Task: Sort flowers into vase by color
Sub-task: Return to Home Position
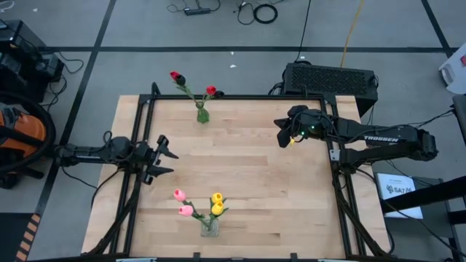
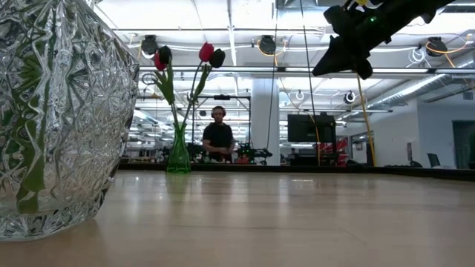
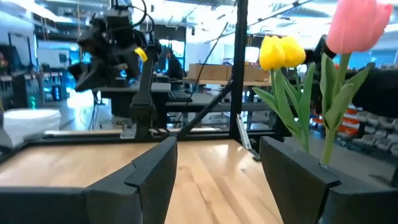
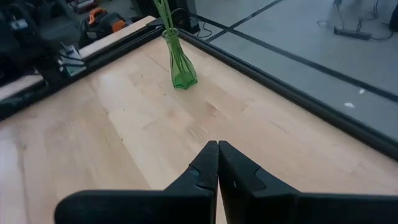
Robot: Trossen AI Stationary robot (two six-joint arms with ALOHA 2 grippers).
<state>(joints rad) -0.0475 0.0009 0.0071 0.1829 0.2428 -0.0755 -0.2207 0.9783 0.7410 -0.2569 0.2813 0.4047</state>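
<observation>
The sorting looks finished: the red tulips (image 1: 210, 90) and dark tulips (image 2: 217, 58) stand in the green vase (image 1: 202, 115) at the 12 o'clock edge of the worktop (image 1: 255, 182). The pink tulips (image 1: 180, 195) and yellow tulips (image 1: 217, 198) stand in the clear vase (image 1: 210, 227) at 6 o'clock. What remains, I judge, is parking both arms. The left hand (image 1: 169, 161) is raised at 9 o'clock, fingers spread and empty, aimed toward 3 o'clock. The right hand (image 1: 282, 138) hangs raised near 2 o'clock, fingers pressed together on nothing. To do this well, the right arm should draw back toward 3 o'clock without dropping, clear of the green vase's blooms. The left should pull straight back, with no swing toward the clear vase at its 5 o'clock.
</observation>
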